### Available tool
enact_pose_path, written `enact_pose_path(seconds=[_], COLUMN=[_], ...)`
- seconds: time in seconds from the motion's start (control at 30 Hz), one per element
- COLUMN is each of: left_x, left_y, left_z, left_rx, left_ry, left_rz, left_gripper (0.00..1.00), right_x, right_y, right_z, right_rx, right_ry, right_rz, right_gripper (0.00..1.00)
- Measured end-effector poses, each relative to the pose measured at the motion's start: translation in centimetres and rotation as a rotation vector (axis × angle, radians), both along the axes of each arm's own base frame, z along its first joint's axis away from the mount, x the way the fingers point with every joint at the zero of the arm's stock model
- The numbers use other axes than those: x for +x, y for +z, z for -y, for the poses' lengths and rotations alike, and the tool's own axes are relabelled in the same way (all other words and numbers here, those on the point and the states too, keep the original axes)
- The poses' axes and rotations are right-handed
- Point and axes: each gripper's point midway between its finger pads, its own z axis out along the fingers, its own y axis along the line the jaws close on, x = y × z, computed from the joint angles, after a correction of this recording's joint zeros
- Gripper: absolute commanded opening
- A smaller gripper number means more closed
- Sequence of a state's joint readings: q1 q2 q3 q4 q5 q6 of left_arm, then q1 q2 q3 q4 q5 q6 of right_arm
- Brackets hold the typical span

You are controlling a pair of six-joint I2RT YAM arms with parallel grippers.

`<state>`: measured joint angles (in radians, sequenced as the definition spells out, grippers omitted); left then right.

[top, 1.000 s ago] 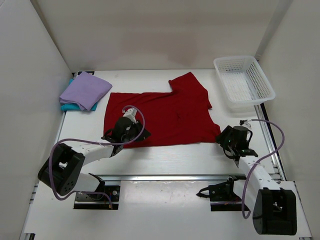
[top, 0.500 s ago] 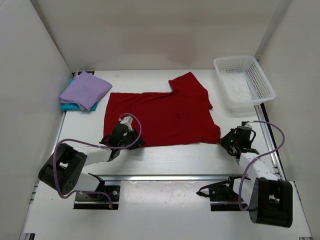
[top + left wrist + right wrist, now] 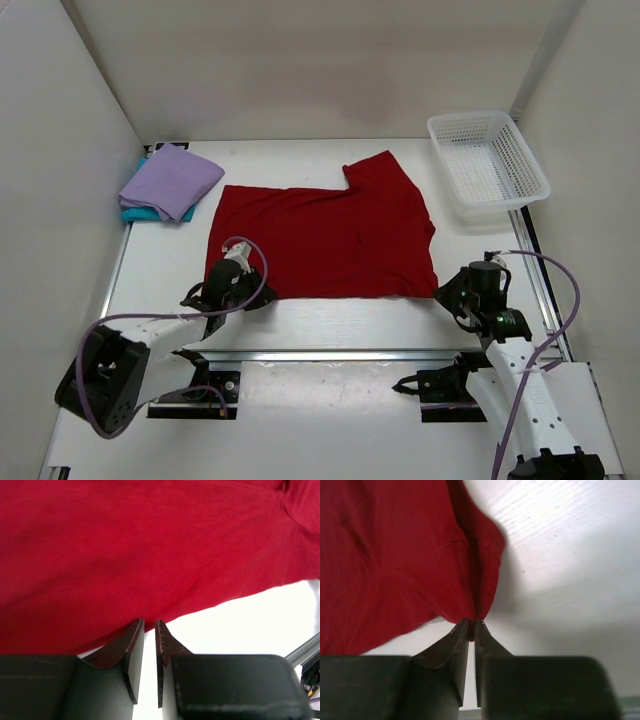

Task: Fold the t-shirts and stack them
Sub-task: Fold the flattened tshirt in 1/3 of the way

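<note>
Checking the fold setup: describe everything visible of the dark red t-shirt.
The dark red t-shirt is plain soft cloth, spread nearly flat on the white table, one short sleeve pointing to the far side. The right gripper is shut on its near-right corner, bunching it into a ridge. The left gripper sits at the near-left hem; grip unclear.

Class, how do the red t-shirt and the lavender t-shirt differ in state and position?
The red t-shirt lies only folded in half lengthwise; the lavender t-shirt is folded. The lavender t-shirt rests on a teal shirt, far left; the red t-shirt directly on the table, centre. Both are plain cloth.
</note>
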<state>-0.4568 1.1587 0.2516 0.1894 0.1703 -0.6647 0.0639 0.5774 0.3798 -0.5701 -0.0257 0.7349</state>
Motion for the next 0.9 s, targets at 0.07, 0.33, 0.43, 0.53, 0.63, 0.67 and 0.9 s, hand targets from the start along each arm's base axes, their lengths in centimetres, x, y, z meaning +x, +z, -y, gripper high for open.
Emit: enact_pose_path(seconds=[0.07,0.33,0.43,0.53,0.63,0.67,0.9], left_x=[-0.2,-0.3,0.4,1.3,1.8,1.7,0.1], left_y=[0.1,2.5,3.6,4.0,3.1,2.5,-0.5], left_z=[-0.7,-1.0,0.3,2.5,4.1,4.3,2.7], left_rx=[0.001,0.004,0.012,0.029,0.052,0.062,0.111], left_ry=[0.016,0.005,-0.025,-0.075,-0.116,-0.124,-0.115], left_rz=[0.005,0.057,0.065,0.059,0.026,0.009,-0.060], left_gripper=[0.28,0.28,0.28,0.27,0.26,0.26,0.28], right_x=[-0.4,0.2,1.1,2.1,4.0,4.7,4.8], right_y=[0.1,1.2,0.7,-0.4,-2.2,-2.9,-5.7], right_z=[0.4,0.8,-2.9,-7.5,-9.9,-10.3,-11.1], right_rx=[-0.001,0.004,-0.012,-0.034,-0.054,-0.058,-0.040], right_ry=[-0.028,0.002,0.183,0.384,0.469,0.479,0.495], right_rz=[-0.013,-0.006,-0.031,-0.079,-0.121,-0.126,-0.093], right_gripper=[0.35,0.17,0.00,0.00,0.00,0.01,0.00])
